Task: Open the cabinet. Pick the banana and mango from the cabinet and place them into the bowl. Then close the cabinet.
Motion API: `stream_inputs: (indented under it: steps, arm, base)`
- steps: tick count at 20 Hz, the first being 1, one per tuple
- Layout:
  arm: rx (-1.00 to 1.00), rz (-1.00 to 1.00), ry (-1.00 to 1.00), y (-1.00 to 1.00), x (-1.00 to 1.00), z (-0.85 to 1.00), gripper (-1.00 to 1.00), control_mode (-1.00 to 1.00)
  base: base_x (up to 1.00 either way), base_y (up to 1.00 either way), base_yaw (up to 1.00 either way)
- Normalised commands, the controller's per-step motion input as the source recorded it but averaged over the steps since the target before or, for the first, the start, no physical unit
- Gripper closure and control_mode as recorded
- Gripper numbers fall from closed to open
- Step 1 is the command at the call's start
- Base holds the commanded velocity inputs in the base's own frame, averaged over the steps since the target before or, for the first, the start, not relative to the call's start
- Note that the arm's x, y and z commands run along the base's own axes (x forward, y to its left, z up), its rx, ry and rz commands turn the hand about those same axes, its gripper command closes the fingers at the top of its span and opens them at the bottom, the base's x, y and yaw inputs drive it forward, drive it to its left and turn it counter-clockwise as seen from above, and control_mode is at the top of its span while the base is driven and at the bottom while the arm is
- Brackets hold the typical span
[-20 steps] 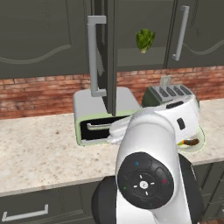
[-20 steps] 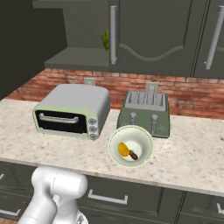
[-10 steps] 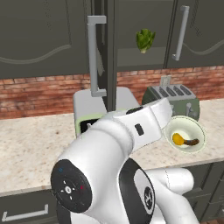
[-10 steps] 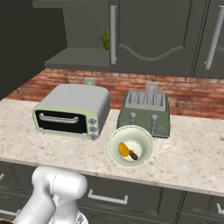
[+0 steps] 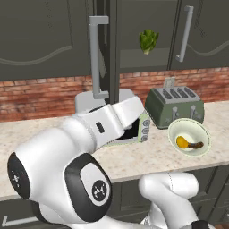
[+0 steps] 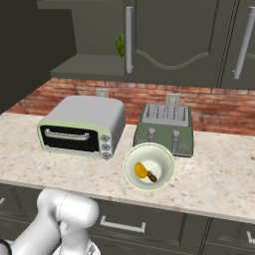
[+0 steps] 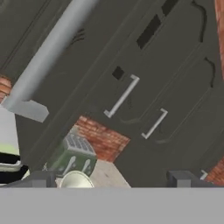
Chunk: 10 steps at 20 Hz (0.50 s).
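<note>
Base views flank counter, sharing bowl (image 5: 188,138), hand view rolled

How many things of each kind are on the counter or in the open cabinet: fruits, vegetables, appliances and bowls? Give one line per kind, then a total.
Fruits: 2, the banana and the mango, both in the bowl.
Vegetables: 1, the lettuce.
Appliances: 2, the toaster oven and the toaster.
Bowls: 1, the bowl.
Total: 6

one bowl (image 6: 148,166) on the counter — inside it one mango (image 6: 140,170) and one banana (image 6: 151,176). one toaster (image 6: 163,128), one toaster oven (image 6: 82,126), one lettuce head (image 5: 148,41) — two long vertical bar handles (image 5: 98,58) on the cabinet (image 5: 147,33) doors.
</note>
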Motion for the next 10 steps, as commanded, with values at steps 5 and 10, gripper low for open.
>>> stream_inputs:
  steps: [5,10]
  arm:
    - [-0.07,-0.1,0.0,0.29,0.47,0.0,-1.0,-1.0]
    - [-0.06,-0.06,0.01,0.2,0.56,-0.01,-1.0,-1.0]
  base:
    - [0.0,0.0,0.0]
    - [0.0,0.0,0.0]
